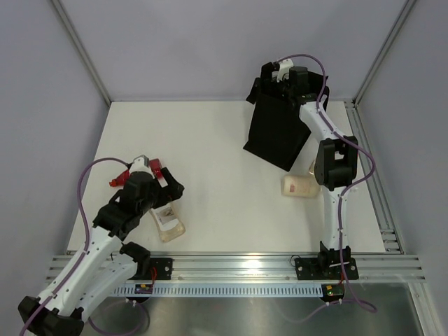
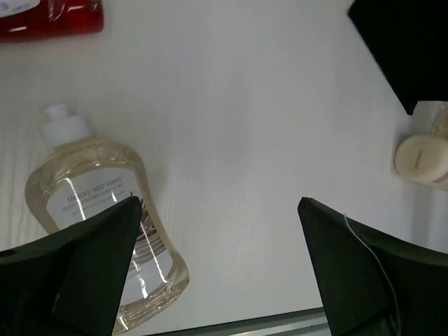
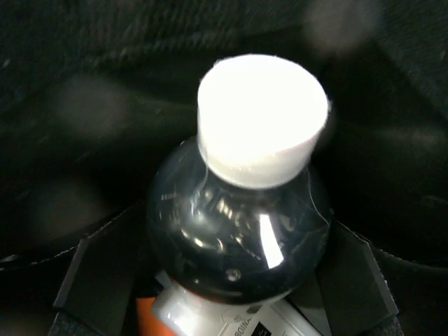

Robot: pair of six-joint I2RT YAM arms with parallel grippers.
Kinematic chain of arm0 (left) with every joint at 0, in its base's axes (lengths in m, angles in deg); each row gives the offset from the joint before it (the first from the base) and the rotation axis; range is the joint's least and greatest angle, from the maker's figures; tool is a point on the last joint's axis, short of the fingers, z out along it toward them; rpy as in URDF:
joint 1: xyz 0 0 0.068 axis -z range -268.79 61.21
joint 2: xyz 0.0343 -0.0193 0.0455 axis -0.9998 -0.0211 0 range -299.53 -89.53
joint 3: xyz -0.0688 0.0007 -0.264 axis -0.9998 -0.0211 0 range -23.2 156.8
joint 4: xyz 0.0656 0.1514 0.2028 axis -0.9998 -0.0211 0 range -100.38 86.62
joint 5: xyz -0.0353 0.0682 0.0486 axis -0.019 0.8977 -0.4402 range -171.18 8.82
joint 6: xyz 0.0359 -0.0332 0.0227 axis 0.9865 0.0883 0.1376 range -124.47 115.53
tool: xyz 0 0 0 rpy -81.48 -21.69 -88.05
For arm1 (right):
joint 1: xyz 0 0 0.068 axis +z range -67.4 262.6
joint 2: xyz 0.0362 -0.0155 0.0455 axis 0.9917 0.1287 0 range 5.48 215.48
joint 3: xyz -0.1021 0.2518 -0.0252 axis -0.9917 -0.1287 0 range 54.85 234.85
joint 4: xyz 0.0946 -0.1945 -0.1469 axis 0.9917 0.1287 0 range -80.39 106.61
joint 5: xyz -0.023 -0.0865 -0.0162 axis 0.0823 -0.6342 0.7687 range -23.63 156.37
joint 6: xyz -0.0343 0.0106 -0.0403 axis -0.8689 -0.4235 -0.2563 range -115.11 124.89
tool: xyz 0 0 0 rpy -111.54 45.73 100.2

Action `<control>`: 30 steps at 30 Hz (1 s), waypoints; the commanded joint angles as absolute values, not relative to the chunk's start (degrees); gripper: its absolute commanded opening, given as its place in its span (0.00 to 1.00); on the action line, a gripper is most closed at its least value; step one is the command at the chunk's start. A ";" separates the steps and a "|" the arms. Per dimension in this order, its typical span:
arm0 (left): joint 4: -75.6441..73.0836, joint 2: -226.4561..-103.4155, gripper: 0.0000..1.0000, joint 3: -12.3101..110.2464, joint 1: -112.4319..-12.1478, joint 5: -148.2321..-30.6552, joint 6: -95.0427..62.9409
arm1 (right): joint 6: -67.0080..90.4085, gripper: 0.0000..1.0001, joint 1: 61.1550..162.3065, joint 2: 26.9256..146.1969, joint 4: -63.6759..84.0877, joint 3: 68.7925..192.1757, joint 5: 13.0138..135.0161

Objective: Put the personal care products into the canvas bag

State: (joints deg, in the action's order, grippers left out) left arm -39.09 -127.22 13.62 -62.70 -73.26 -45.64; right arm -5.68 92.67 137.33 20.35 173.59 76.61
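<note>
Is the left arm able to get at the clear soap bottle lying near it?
Probably yes. The left gripper is open above the clear bottle, which lies flat with nothing on it; the red tube lies apart. The bottle sits under one finger, so a small shift seems needed.

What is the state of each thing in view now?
canvas bag: open
white-capped bottle: inside canvas bag, cap on
clear bottle: lying flat, cap on
red tube: lying flat
beige bottle: lying flat
left hand: open, empty
right hand: open, around white-capped bottle
</note>
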 commanded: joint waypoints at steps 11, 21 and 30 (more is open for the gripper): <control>-52.34 -130.05 0.99 15.91 -63.04 -61.76 -61.16 | -9.61 1.00 85.42 118.43 41.07 177.37 109.51; -57.43 -130.31 0.99 17.14 -63.04 -60.88 -62.91 | -6.19 0.99 85.50 109.29 43.87 174.73 111.81; -60.78 -141.46 0.99 17.67 -63.04 -58.68 -63.01 | -11.11 0.99 85.59 92.09 51.89 161.23 124.55</control>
